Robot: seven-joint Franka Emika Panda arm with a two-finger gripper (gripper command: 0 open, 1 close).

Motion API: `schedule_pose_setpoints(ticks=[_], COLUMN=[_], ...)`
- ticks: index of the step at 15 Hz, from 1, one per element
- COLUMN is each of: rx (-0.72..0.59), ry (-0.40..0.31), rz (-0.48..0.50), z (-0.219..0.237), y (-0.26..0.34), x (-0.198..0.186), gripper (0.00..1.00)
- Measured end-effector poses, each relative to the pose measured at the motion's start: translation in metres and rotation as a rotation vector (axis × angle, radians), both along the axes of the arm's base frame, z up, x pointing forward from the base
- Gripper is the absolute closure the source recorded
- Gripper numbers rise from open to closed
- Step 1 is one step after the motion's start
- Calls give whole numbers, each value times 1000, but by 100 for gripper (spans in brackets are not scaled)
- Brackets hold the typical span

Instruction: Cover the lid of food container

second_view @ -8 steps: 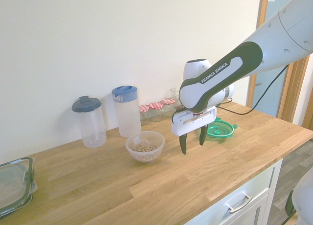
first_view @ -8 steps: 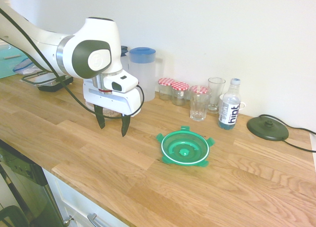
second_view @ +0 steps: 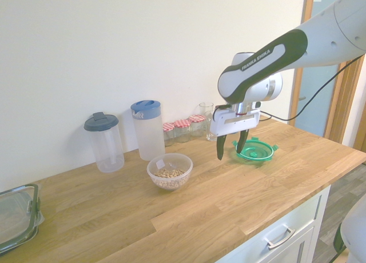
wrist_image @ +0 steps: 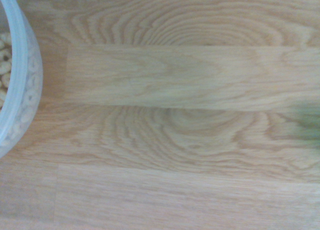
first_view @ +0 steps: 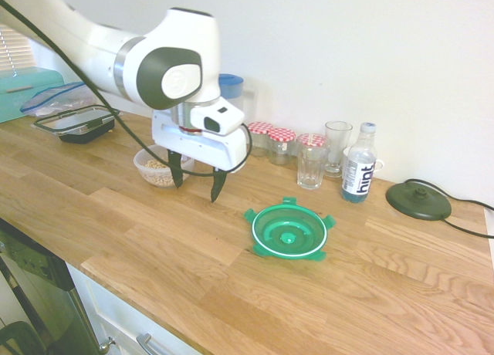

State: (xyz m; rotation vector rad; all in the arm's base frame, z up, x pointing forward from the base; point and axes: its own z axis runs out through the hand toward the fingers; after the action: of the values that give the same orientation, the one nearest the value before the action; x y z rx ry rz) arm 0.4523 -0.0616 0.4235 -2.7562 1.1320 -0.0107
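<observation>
Red-checked jars (second_view: pixel 182 131), blue-lidded jug (second_view: pixel 148 131), labelled bottle (first_view: pixel 360 166)

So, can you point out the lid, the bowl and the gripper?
Lid (first_view: pixel 289 238): first exterior view, centre mark.
Bowl (second_view: pixel 170 182): second exterior view, front wall.
Gripper (first_view: pixel 197 187): first exterior view, between fingertips.

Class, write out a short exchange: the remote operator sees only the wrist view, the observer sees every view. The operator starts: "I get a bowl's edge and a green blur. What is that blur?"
Observer: Most likely the green lid; it lies flat on the worktop, clip tabs around its rim.
Operator: Is my pincer holding anything?
Observer: No, it is open and empty, above the worktop.
Operator: What stands near the bowl, out of my sight?
Observer: A jug with a blue lid stands close behind it, on the wall side.
</observation>
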Motion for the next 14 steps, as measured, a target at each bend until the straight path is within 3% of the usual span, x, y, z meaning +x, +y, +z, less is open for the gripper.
schedule_pose_setpoints(ticks=[5, 8, 14], rx=[189, 286, 393], ry=[55, 87, 78], rz=[81, 65, -15], z=[20, 17, -14], y=[-104, -172, -271], x=[16, 16, 20], gripper=[0, 0, 0])
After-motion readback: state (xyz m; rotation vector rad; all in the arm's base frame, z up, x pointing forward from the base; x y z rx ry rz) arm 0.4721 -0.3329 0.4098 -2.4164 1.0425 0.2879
